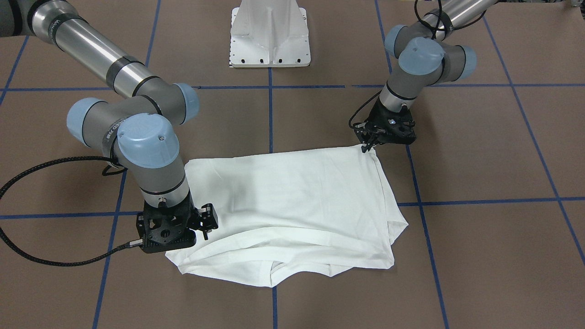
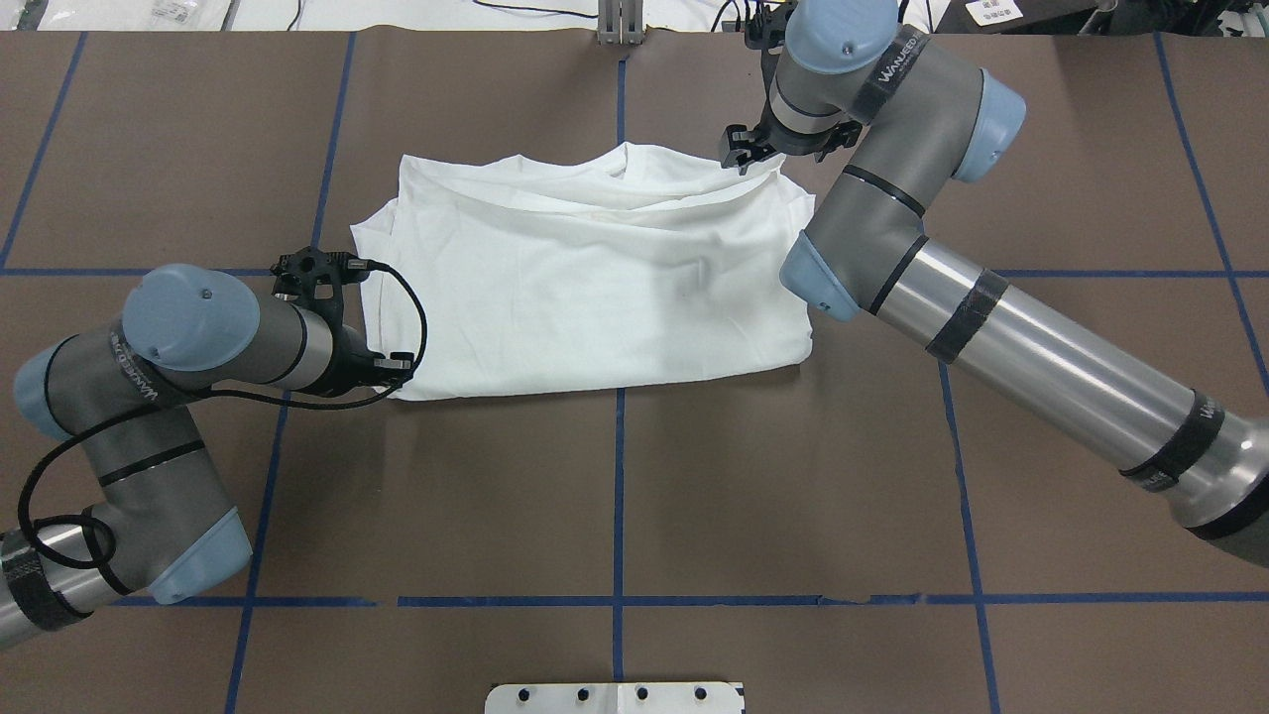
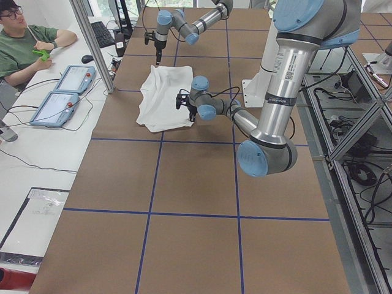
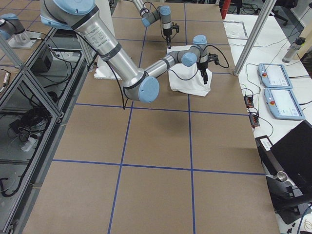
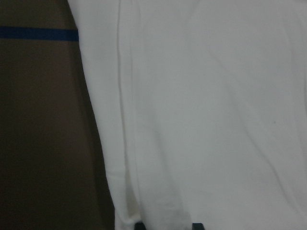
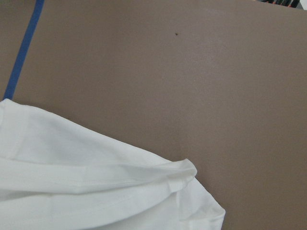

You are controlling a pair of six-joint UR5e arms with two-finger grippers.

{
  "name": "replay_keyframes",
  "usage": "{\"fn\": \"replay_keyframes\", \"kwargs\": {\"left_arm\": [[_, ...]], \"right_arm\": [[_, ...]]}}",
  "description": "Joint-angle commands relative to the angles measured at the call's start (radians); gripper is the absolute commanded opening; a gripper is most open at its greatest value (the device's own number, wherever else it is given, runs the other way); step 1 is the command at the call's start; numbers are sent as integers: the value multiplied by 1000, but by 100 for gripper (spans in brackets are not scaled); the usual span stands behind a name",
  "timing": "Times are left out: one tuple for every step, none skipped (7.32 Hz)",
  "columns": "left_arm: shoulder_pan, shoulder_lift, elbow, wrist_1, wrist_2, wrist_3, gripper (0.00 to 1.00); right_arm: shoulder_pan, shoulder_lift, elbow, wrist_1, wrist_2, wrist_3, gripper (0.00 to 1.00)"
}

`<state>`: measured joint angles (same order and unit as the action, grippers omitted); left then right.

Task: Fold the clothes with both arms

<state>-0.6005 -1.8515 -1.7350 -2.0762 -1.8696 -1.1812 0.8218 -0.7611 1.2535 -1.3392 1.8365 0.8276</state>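
Note:
The clothes, one white shirt [image 1: 292,196], lie folded into a rough rectangle on the brown table [image 2: 634,476]. No printed text shows on the shirt. In the left wrist view the shirt [image 5: 206,120] fills most of the frame. My left gripper [image 1: 367,147] hangs low over the shirt's near left corner [image 2: 397,382]. Its two fingertips are shut at the bottom of the wrist view, with pinched cloth between them, so it is closed. My right gripper [image 2: 744,154] stands above the far right corner and holds nothing. Below it the cloth [image 6: 72,191] ends in a bunched tip, and no fingers show in that view.
The white pedestal base [image 1: 269,36] stands behind the shirt on the robot's side. Blue tape lines [image 2: 620,496] cross the table in a grid. Beside the table a person [image 3: 24,43] sits at a white bench with two control pendants [image 3: 61,92].

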Motion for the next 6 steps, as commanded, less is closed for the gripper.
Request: {"fn": "replay_keyframes", "kwargs": {"left_arm": [[-59,59,-37,7,-5,145,0],[-137,66,-17,8,-3,270,0],[-227,63,44,8,-5,388,0],[-304,46,122,5,-6,493,0],[-374,-35,229,4,-5,553,0],[-415,-146,376,1,-6,589,0]], "right_arm": [[-3,3,0,-3,33,-27,100],[-1,5,1,1,65,-54,100],[-1,8,3,9,73,-47,100],[-1,12,3,11,73,-45,100],[-3,12,-6,43,75,-57,100],[-3,14,-8,66,79,-80,100]]}}
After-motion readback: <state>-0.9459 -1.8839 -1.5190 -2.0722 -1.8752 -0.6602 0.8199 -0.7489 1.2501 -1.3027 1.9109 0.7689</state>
